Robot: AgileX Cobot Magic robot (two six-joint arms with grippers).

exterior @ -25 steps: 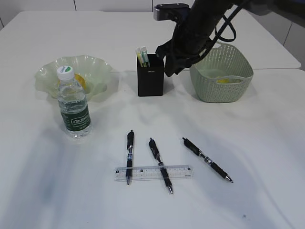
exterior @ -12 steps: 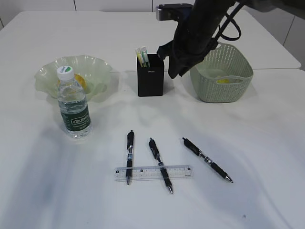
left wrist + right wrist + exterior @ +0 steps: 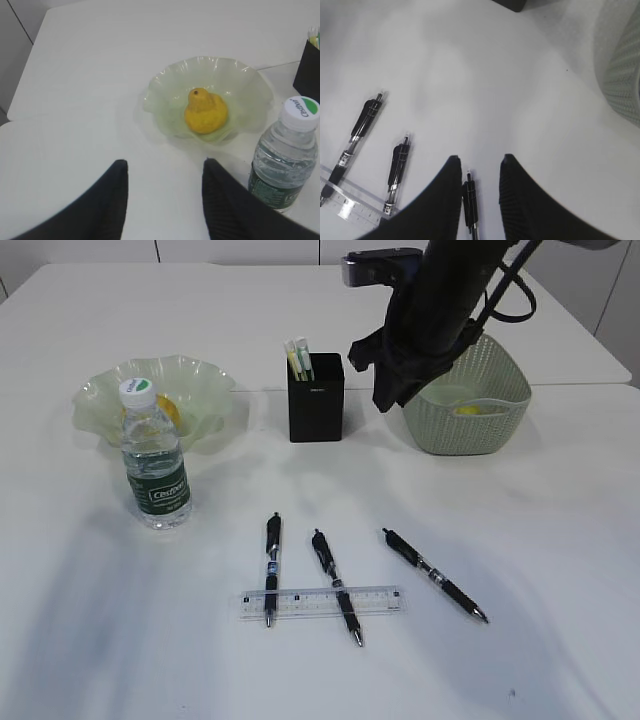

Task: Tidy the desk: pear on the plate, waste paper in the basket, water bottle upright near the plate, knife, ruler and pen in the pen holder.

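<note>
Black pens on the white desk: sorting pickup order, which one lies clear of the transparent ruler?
The rightmost black pen, lying diagonally apart; the other two cross the clear plastic ruler.

Staged desk scene in a robot test room or laboratory. A plain white counter (image 3: 560, 540) abuts a second white table (image 3: 180, 310) before pale panelled walls. Office articles lie on it: a black pen holder (image 3: 315, 405), three pens (image 3: 334, 580) and a clear ruler (image 3: 322, 602). A black robot arm (image 3: 440, 310) carrying a camera reaches over them.
</note>
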